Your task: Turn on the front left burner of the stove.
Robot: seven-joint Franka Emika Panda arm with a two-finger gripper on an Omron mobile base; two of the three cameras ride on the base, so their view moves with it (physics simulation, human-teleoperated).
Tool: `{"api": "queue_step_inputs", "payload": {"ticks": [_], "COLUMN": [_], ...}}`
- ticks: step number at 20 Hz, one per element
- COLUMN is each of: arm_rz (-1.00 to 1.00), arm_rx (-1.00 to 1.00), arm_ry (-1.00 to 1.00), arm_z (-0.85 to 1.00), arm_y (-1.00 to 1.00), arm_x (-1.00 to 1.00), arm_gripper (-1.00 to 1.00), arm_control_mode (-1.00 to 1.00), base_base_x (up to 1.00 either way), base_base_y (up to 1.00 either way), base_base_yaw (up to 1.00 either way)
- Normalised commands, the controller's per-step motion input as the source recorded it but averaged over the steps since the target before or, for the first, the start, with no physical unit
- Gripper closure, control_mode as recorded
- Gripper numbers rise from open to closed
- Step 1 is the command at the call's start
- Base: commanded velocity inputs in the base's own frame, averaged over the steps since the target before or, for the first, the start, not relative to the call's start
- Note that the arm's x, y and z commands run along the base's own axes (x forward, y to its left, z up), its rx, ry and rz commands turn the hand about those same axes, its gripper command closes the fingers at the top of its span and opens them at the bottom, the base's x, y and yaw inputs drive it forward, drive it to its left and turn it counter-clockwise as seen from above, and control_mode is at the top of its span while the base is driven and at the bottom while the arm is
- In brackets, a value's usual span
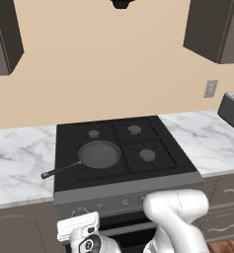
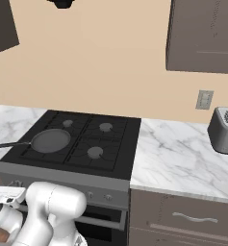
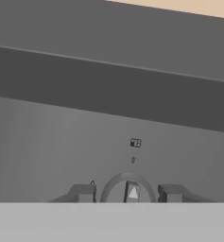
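Facing the stove's (image 1: 123, 193) front panel, the pincer (image 3: 127, 193) stands apart, its tips either side of a round knob (image 3: 128, 190) dead ahead.

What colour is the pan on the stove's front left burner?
Dark grey, with a black handle; the pan shows best in the left base view.

Marble counter (image 1: 19, 158) flanks stove (image 1: 69, 185); toaster (image 2: 223, 129) on right stretch; pan (image 1: 98, 154) on front left burner (image 1: 91, 170).
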Motion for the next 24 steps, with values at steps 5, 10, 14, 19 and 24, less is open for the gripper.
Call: {"api": "queue_step_inputs", "payload": {"ticks": [5, 10, 14, 19, 24], "arm_rz": [0.01, 0.05, 0.0, 0.0, 0.0], "arm_rx": [-0.01, -0.24, -0.36, -0.37, -0.33], "arm_ry": [0.04, 0.14, 0.2, 0.23, 0.24], "arm_z": [0.0, -0.06, -0.05, -0.07, -0.05], "arm_y": [0.02, 0.09, 0.11, 0.09, 0.03], "arm_x": [0.0, 0.0, 0.0, 0.0, 0.0], "arm_gripper": [1.0, 1.0, 1.0, 1.0, 1.0], "arm_control_mode": [-1.0, -1.0, -1.0, -1.0, -1.0], "base_base_x": [0.0, 0.0, 0.0, 0.0, 0.0], "base_base_y": [0.0, 0.0, 0.0, 0.0, 0.0], "base_base_yaw": [0.0, 0.0, 0.0, 0.0, 0.0]}}
